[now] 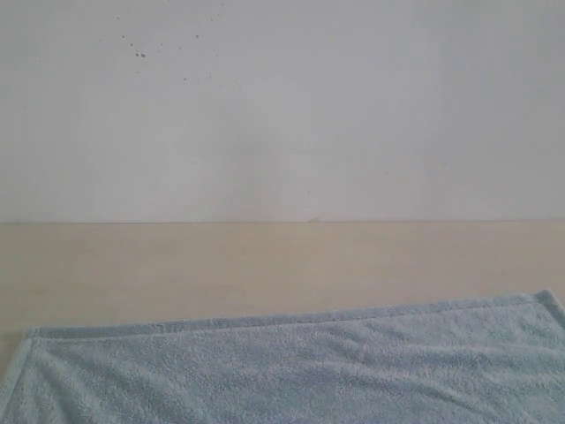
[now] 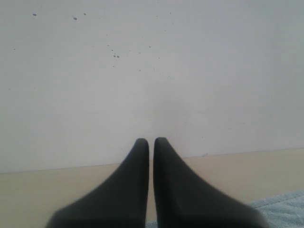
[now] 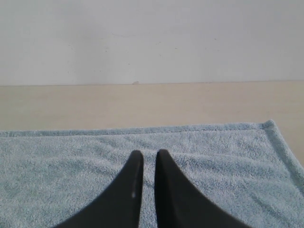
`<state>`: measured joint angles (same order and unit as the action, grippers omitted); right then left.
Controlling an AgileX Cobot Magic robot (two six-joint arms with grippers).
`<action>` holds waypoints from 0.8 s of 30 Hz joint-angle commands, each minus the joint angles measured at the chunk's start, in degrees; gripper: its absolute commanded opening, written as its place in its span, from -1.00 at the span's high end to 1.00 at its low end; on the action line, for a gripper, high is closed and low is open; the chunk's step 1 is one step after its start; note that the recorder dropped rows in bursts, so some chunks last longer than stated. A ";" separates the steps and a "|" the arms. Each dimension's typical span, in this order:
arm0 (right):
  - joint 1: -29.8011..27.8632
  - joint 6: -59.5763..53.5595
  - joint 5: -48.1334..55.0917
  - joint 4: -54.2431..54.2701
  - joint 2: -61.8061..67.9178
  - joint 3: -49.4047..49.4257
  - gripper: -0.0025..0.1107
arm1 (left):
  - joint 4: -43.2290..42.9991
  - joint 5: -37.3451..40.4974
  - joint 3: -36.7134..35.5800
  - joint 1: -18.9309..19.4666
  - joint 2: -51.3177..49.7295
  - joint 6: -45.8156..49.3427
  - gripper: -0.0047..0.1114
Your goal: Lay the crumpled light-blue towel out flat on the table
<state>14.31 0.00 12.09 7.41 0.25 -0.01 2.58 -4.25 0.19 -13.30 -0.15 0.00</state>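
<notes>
Seemingly flat towel (image 1: 291,371), beige table (image 1: 265,265)

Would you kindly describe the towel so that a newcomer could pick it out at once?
A white speckled wall meets a broad pale beige table. On it, in the foreground, lies the towel, nearly flat. It is the only soft thing there: fluffy light-blue cloth with a hemmed edge.
</notes>
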 commanded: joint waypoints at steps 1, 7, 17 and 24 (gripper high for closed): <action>0.13 0.00 -0.26 -0.02 -0.25 0.01 0.80 | -0.02 -0.37 -0.19 0.19 0.15 0.52 0.85; 0.13 0.00 -0.26 -0.02 -0.25 0.01 0.80 | -0.02 -0.37 -0.19 0.19 0.15 0.52 0.85; 0.13 0.00 -0.26 -0.02 -0.25 0.01 0.80 | -0.05 -0.48 -0.19 3.81 0.15 0.52 0.85; 0.13 0.00 -0.26 -0.02 -0.25 0.01 0.80 | -0.05 -0.48 -0.19 6.77 0.15 0.52 0.85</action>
<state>14.31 0.00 12.09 7.41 0.25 -0.01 2.58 -4.25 0.19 -6.69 -0.15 0.00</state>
